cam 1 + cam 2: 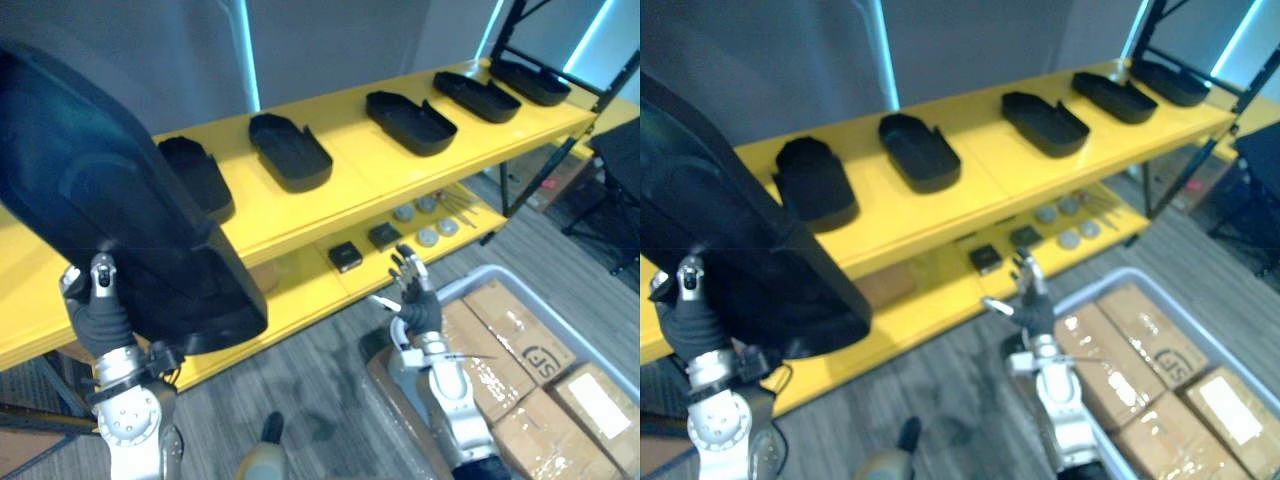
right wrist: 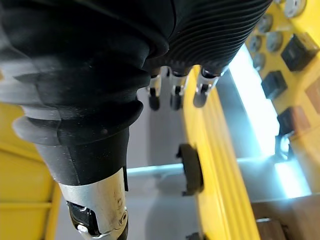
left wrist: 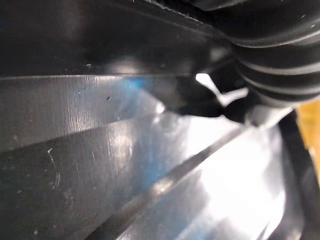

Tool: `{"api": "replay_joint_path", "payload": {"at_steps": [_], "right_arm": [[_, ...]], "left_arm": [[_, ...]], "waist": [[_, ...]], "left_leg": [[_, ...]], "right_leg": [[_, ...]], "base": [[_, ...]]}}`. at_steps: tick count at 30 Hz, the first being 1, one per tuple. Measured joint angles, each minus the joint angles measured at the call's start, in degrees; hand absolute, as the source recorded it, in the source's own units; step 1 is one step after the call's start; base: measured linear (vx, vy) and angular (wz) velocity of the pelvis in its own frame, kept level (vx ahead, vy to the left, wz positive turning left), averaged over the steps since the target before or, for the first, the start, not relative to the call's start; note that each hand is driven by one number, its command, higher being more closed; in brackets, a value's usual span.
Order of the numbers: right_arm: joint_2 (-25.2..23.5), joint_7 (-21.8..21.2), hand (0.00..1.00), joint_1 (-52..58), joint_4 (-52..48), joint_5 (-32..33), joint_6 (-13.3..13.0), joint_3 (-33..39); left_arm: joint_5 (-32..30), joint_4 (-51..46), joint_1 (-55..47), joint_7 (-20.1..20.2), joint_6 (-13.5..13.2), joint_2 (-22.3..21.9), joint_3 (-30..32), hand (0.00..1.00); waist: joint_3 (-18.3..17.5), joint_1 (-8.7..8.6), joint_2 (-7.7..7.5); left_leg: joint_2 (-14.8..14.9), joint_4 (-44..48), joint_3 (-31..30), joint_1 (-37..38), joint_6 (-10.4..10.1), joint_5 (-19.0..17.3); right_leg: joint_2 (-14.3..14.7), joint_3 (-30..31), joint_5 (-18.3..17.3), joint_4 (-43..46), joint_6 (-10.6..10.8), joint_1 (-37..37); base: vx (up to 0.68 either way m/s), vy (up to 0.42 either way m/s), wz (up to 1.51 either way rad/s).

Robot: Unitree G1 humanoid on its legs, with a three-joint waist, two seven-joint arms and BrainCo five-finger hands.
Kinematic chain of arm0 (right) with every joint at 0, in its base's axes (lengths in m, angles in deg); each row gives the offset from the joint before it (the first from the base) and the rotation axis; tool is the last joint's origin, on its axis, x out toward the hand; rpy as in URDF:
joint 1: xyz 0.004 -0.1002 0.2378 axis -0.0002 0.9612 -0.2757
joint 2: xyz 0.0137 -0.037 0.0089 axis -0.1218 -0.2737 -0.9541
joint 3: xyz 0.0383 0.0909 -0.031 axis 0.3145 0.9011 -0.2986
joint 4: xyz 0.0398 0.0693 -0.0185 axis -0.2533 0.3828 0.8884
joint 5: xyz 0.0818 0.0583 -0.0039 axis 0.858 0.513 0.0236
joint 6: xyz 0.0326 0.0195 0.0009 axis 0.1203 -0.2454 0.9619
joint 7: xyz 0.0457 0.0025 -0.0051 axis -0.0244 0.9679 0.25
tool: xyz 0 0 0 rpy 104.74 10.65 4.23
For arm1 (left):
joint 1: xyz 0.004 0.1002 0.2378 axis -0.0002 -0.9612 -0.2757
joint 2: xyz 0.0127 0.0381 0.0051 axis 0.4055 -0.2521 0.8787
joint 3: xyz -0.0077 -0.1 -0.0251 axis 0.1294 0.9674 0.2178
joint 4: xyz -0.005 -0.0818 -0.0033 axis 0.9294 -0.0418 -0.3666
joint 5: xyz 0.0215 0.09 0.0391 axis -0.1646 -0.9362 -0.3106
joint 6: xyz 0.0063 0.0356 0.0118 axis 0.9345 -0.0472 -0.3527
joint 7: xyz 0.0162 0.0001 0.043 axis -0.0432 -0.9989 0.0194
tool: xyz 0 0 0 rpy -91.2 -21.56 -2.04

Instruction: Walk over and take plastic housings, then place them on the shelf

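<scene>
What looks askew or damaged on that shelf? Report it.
Nothing stands out. The housings lie in a spaced row on the yellow shelf, none overhanging. The large housing at the left hand is tilted, but it is not yet set down.

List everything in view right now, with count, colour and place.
Shelf: one, yellow, two levels, ahead.
Shelved housings: five, black, spaced along the top level.
Held housing: one, black, near left.
Small boxes: two, black, lower level.
Discs: four, grey, lower level, beside the small boxes.
Cardboard boxes: several, brown, in the bin.
Bin: one, grey, near right.
Left robot hand: against the held housing.
Right robot hand: open, before the lower level.
</scene>
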Motion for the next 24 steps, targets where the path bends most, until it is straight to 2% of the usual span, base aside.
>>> {"api": "replay_joint_path", "payload": {"at_steps": [1, 3, 5, 7, 9, 11, 12, 13, 14, 15, 16, 17, 18, 19, 20, 21, 22, 24], "right_arm": [[0.1, -0.68, 0.0, -0.05, -0.01, 0.13, 0.04, 0.03], [0.1, -1.39, 0.0, 0.21, -0.01, 0.11, 0.06, -0.01], [0.11, -2.66, 0.0, 1.27, -0.02, 0.07, 0.03, 0.05], [0.45, -3.85, 0.0, 2.27, -0.09, -0.05, 0.01, -0.19], [0.49, -3.92, 0.0, 2.84, -0.35, -0.23, -0.34, -0.54], [0.18, -3.81, 0.0, 2.7, -0.43, -0.69, -1.37, -1.34], [-0.13, -3.57, 0.0, 2.18, -0.44, -1.39, -2.13, -2.07], [-0.73, -3.31, 0.0, 1.65, -0.47, -1.81, -2.88, -2.67], [-1.08, -3.02, 0.0, 1.56, -0.46, -2.15, -3.17, -2.68], [-1.31, -2.12, 0.0, 1.39, -0.45, -2.56, -3.95, -2.74], [-0.82, -1.8, 0.0, 0.39, -0.4, -3.0, -4.25, -2.8], [-0.71, -1.48, 0.0, 0.2, -0.43, -3.19, -4.46, -3.03], [-0.83, -1.3, 0.0, -0.54, -0.4, -3.69, -5.09, -2.96], [-1.17, -1.51, 0.0, -1.78, -0.22, -3.81, -5.24, -3.04], [-1.45, -1.68, 0.0, -2.52, -0.22, -3.95, -5.26, -3.27], [-1.42, -2.46, 0.0, -4.04, -0.27, -4.05, -5.52, -3.65], [-1.32, -2.63, 0.0, -5.06, -0.36, -4.04, -6.24, -3.6], [-1.31, -2.66, 0.0, -5.92, -0.4, -4.06, -6.29, -3.7]], "left_arm": [[-0.07, 0.0, -0.75, -0.9, 0.05, -1.09, 0.03, 1.0], [-0.09, -0.01, -1.66, -1.61, 0.07, -2.33, -0.03, 1.0], [-0.16, 0.02, -3.13, -2.03, 0.06, -3.88, -0.19, 1.0], [-0.29, -0.14, -4.48, -2.21, -0.06, -4.13, 0.01, 1.0], [-0.31, -0.42, -5.25, -2.32, -0.32, -4.14, 0.16, 1.0], [-0.29, -1.0, -5.04, -2.29, -0.68, -4.09, 0.81, 1.0], [-0.26, -1.88, -4.81, -2.13, -0.85, -4.06, 2.25, 1.0], [-0.27, -2.77, -4.34, -1.76, -1.04, -3.62, 3.54, 1.0], [-0.29, -3.04, -3.94, -1.49, -1.07, -3.2, 3.97, 1.0], [-0.36, -3.36, -3.17, -0.97, -1.1, -2.87, 4.53, 1.0], [-0.66, -2.98, -2.34, -0.96, -1.32, -3.15, 4.47, 1.0], [-0.83, -2.98, -2.24, -0.95, -1.33, -2.9, 4.32, 1.0], [-1.55, -3.25, -1.72, -1.16, -1.4, -1.86, 4.26, 1.0], [-2.2, -3.19, -0.43, -1.99, -1.37, 0.22, 3.93, 1.0], [-2.44, -3.04, 0.45, -2.39, -1.28, 1.09, 3.94, 1.0], [-2.39, -2.65, 2.66, -2.96, -0.73, 1.66, 3.91, 1.0], [-2.24, -1.75, 5.37, -3.16, -0.45, 1.71, 3.7, 1.0], [-1.3, 0.87, 8.19, -3.39, -0.24, 1.77, 2.46, 1.0]], "waist": [[0.63, 0.03, 1.03], [1.12, 0.0, 1.84], [1.64, -0.23, 2.82], [1.57, -0.2, 3.59], [1.47, -0.21, 3.65], [1.09, 0.09, 3.05], [0.76, 0.48, 2.1], [0.69, 0.85, 0.61], [0.5, 1.28, -0.24], [0.19, 1.86, -1.86], [0.38, 1.79, -0.94], [0.01, 1.46, -0.56], [-0.14, 1.07, -0.1], [-0.02, 0.83, 0.15], [-0.04, 0.43, 0.11], [0.08, -0.54, 0.48], [0.05, -0.74, 0.5], [0.09, -1.41, 0.56]], "left_leg": [[0.63, 0.02, 0.38, 0.3, -0.3, 0.2], [1.1, -0.01, 0.83, 0.77, -0.61, 0.4], [1.59, -0.13, 0.99, 1.53, -0.9, 0.7], [2.44, -0.26, 1.11, 1.78, -0.83, 0.67], [2.54, -0.23, 1.27, 1.68, -0.85, 0.69], [2.15, -0.04, 1.42, 0.67, -0.95, 0.76], [1.5, 0.12, 1.36, -0.05, -0.93, 0.73], [0.27, 0.9, 1.24, -0.76, -0.24, 0.1], [-0.59, 1.76, 1.37, -1.24, 0.12, -0.76], [-2.3, 3.46, 2.04, -1.38, 1.51, -2.84], [-2.77, 5.38, 1.06, -1.16, 1.63, -3.93], [-2.74, 5.7, 0.45, -1.08, 2.03, -4.47], [-2.43, 5.43, -0.27, 0.08, 2.99, -5.19], [-1.8, 4.95, -1.54, 1.05, 3.7, -5.66], [-1.54, 4.68, -2.16, 1.55, 3.96, -5.82], [-0.73, 4.51, -3.7, 2.16, 3.88, -5.77], [-0.4, 4.0, -4.92, 2.55, 3.79, -5.76], [-0.44, 3.45, -6.62, 2.68, 3.54, -5.76]], "right_leg": [[0.57, 1.19, -0.29, -0.31, 0.46, -0.01], [0.8, 1.57, -1.03, -0.38, 1.66, 0.18], [1.16, 2.0, -2.08, -1.16, 4.99, 1.04], [1.86, 2.14, -2.56, -1.18, 4.98, 1.1], [1.75, 1.36, -2.77, -1.31, 5.31, 1.54], [1.45, 0.69, -2.85, -1.97, 5.43, 1.75], [1.1, 0.43, -2.89, -2.21, 5.37, 1.64], [0.02, -0.32, -3.16, -2.12, 4.91, 1.79], [-0.72, -0.64, -3.42, -2.06, 4.49, 1.87], [-2.21, -0.71, -3.29, 0.14, 2.79, 2.13], [-4.23, 1.55, -1.57, 9.08, 0.16, -0.74], [-4.8, 3.77, 0.1, 13.8, -1.86, -2.96], [-5.69, 7.75, 4.38, 22.19, -4.01, -7.05], [-5.5, 10.35, 1.89, 27.18, -2.74, -10.08], [-4.3, 10.94, -1.26, 27.65, -2.07, -10.89], [-1.11, 12.05, -5.28, 24.24, -2.16, -11.68], [2.2, 14.22, -6.34, 18.59, -2.33, -12.4], [5.69, 18.36, -6.27, 11.79, -2.02, -13.63]], "base": [[-0.1, -0.064, -0.23], [-0.12, -0.055, -0.19], [-0.13, -0.069, -0.09], [-0.13, -0.046, -0.02], [-0.08, -0.01, 0.14], [-0.01, 0.034, 0.26], [0.05, 0.045, 0.3], [0.07, 0.056, 0.31], [0.13, 0.079, 0.24], [0.17, 0.106, 0.3], [0.16, 0.131, 0.34], [0.16, 0.168, 0.41], [0.18, 0.139, 0.34], [0.21, 0.089, 0.31], [0.23, 0.019, 0.47], [0.2, 0.012, 0.56], [0.18, 0.011, 0.62], [0.13, -0.065, 0.63]]}}
